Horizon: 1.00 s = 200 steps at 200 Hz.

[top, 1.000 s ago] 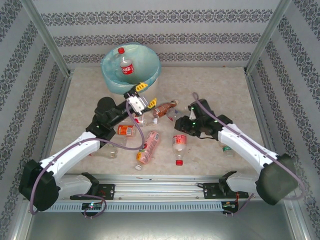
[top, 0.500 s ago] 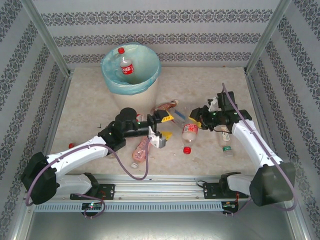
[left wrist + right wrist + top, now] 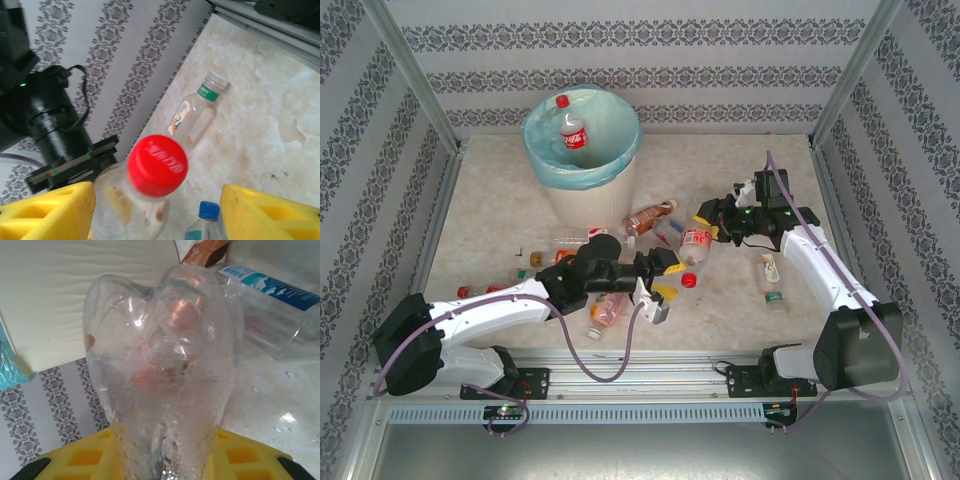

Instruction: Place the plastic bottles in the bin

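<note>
Since the last look, the left gripper [image 3: 667,278] had slid nearer and rightward, its blocky yellow fingers [image 3: 50,210] spread wide either side of a glossy red cap [image 3: 157,165] without touching. That cap belonged to a clear bottle [image 3: 695,240], dented and crumpled (thin plastic, plainly), pinched tight in the right gripper [image 3: 708,222]. Far left stood the round cream bin [image 3: 585,200], one red-labelled bottle [image 3: 571,126] inside; other bottles [image 3: 607,308] lay strewn on the marbled tabletop [image 3: 500,200].

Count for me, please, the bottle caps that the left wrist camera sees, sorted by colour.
Red cap: 1
Blue cap: 1
Total: 2
</note>
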### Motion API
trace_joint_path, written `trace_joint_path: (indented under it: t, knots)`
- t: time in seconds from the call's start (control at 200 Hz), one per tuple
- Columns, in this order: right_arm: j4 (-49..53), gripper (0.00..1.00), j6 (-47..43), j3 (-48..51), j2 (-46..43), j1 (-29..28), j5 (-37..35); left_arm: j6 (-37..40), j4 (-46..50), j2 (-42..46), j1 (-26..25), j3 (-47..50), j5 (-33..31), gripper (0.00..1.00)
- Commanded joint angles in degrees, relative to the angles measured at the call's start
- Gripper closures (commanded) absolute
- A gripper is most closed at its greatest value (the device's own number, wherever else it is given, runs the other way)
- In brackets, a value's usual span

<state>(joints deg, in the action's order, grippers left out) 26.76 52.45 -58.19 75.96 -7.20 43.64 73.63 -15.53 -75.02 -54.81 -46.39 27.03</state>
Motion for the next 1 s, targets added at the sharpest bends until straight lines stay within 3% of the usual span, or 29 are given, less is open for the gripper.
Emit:
trace_joint_path:
  t: [0.0, 0.33, 0.58, 0.669, 0.804, 0.944, 0.994]
  knots:
    - [-1.8, 0.67, 1.0, -0.5, 0.1, -1.2, 0.9, 3.2, 2.1, -1.1, -1.9, -2.2, -3.3, 0.34]
    - [-2.2, 0.67, 1.3, -0.2, 0.7, -3.1, 0.3, 2.0, -1.2, -3.7, -2.7, -2.9, -2.5, 0.44]
    - [-2.5, 0.67, 1.8, 0.1, 0.4, -3.8, -0.5, 2.1, -2.5, -5.6, -2.7, -3.8, -2.7, 0.56]
    - [-2.6, 0.67, 2.0, 0.3, 0.5, -3.9, -0.5, 3.2, -3.3, -6.0, -2.7, -3.7, -3.1, 0.72]
    - [-2.9, 0.67, 2.2, 0.3, 0.6, -3.9, -0.7, 3.6, -4.7, -6.3, -2.7, -3.5, -3.1, 0.76]
    - [-2.4, 0.65, 1.8, -0.1, 0.8, -3.8, -0.9, 2.6, -5.4, -5.9, -2.7, -3.3, -3.2, 0.96]
    - [-2.0, 0.59, 1.5, -0.2, 0.7, -3.7, -1.4, 1.4, -6.5, -5.8, -2.7, -3.2, -3.2, 1.00]
